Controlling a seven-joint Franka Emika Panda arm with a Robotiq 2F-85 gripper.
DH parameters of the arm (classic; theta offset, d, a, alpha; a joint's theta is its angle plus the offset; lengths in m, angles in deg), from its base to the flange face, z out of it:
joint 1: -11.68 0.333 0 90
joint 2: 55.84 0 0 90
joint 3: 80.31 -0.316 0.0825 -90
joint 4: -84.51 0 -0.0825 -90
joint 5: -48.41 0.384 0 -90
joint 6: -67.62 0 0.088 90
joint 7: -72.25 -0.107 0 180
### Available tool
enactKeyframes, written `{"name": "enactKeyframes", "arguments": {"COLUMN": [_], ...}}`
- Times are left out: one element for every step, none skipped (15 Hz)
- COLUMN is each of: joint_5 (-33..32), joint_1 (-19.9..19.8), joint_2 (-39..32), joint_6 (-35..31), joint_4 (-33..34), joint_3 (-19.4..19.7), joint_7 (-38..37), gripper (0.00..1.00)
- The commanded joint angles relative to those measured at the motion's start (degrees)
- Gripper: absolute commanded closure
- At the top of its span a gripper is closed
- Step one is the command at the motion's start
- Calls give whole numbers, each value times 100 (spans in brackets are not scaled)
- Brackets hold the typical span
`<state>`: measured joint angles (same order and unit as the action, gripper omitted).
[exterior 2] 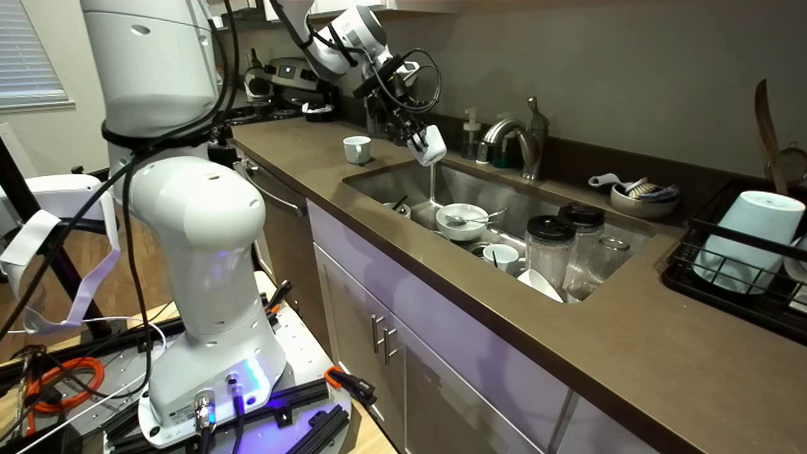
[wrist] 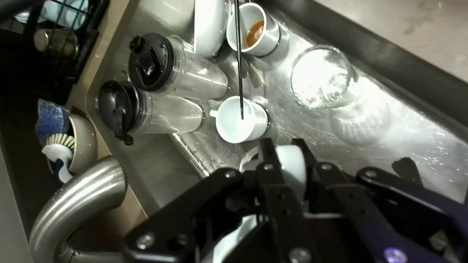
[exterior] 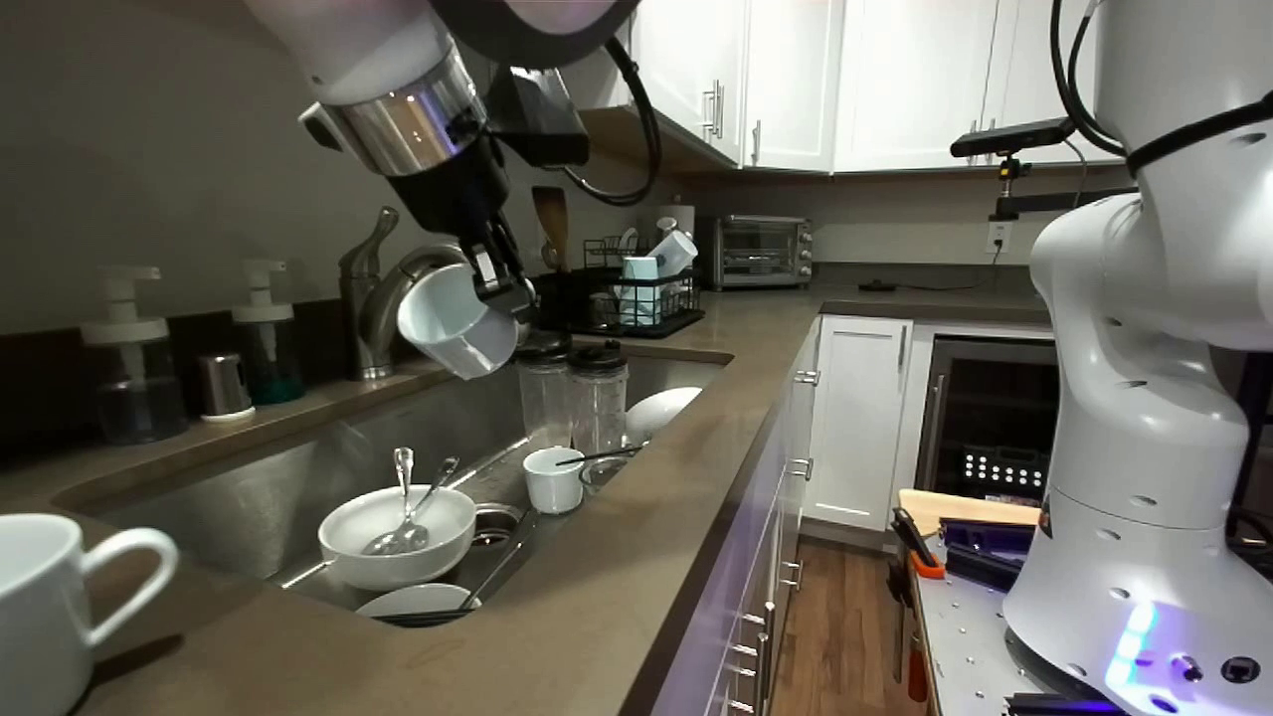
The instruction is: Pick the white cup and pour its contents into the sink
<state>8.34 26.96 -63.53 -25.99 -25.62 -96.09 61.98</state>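
In both exterior views the white cup hangs tilted over the sink, well above the basin floor. A thin stream of liquid falls from it into the basin. My gripper is shut on the cup, at the side away from its mouth; the exact grip is hidden by the fingers. From the wrist, the gripper covers most of what it holds. A white surface shows between the fingers there, and I cannot tell whether it is the cup or a dish below.
A larger-looking white mug stands on the counter beside the sink. The basin holds a bowl with spoons, small cups, lidded tumblers and a glass. The curved faucet rises close behind.
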Motion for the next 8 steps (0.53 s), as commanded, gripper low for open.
{"name": "enactKeyframes", "arguments": {"joint_5": [389,469,547,631,705,778,846,923], "joint_1": [-7,-9,-11,-15,-16,-19,-16,-11], "joint_2": [470,527,581,629,687,726,735,726], "joint_6": [-649,-838,-1023,-1221,-1399,-1598,-1773,-1895], "joint_4": [-328,-374,-418,-474,-520,-562,-587,-577], "joint_3": [5,7,10,13,17,20,22,20], "joint_7": [390,496,602,726,829,967,1074,1205], "gripper": [94,94,94,94,94,94,93,94]}}
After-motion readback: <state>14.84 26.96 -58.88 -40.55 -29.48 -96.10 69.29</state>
